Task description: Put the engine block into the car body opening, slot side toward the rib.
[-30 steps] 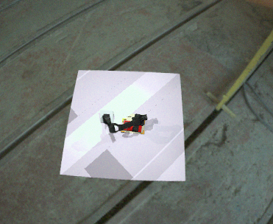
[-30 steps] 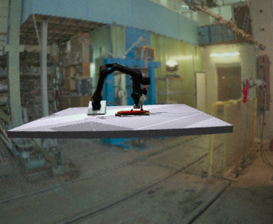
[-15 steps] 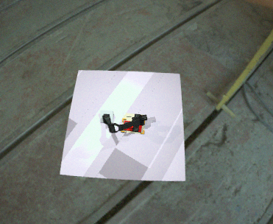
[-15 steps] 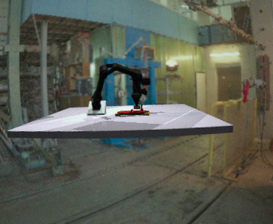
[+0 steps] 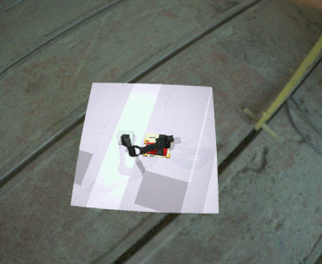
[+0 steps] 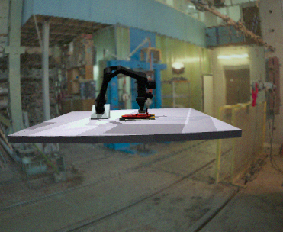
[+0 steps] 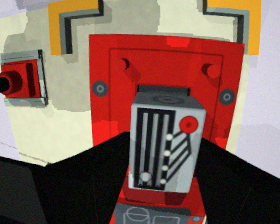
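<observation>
Black arm (image 6: 120,72) arched over car body (image 6: 137,116)

Pale table (image 6: 200,130), perhaps rails (image 5: 37,48) beneath

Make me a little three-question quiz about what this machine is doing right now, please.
1. True or false: the claw is shut on the grey engine block.
2. What colour is the car body under the block? A) blue B) red C) green
3. Fill in: the small red part with a black cable sits at the ___ edge of the wrist view.

Key: 1 true; 2 B; 3 left.
</observation>
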